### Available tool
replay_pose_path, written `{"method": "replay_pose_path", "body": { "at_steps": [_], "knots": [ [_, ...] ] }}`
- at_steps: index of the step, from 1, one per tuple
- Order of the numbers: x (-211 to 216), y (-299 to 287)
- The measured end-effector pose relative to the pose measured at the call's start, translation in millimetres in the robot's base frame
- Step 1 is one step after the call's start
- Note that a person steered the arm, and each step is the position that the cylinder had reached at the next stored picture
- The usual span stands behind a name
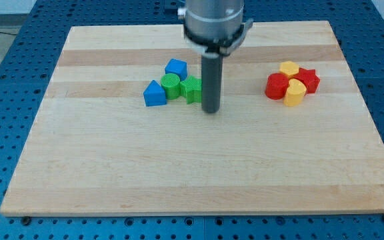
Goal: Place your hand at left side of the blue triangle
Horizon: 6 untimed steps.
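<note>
Two blue blocks — triangle (154, 94), cube (176, 67), two green (171, 87) (192, 89), two red (277, 86) (308, 79), two yellow (289, 68) (295, 93) — one wooden board (179, 167)

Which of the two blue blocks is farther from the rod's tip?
The blue triangle, leftmost in its cluster; the blue cube sits nearer my tip.

Setting: a robotics laboratory bench. Evidence: a light wooden board (199, 160) serves as the desk surface and rests on a blue perforated metal base plate (5, 73) with a regular grid of mounting holes.
</note>
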State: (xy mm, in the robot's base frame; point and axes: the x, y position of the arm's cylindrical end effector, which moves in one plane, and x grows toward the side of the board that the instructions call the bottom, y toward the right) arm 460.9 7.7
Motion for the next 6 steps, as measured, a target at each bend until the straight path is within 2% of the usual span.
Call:
{"method": "replay_pose_path", "body": {
  "at_steps": [1, 2, 3, 4, 6],
  "knots": [
    [20.7, -65.4],
    [8.1, -167.8],
    [-41.1, -214.5],
    [-77.1, -192.0],
    [-77.2, -78.9]
  ]
}}
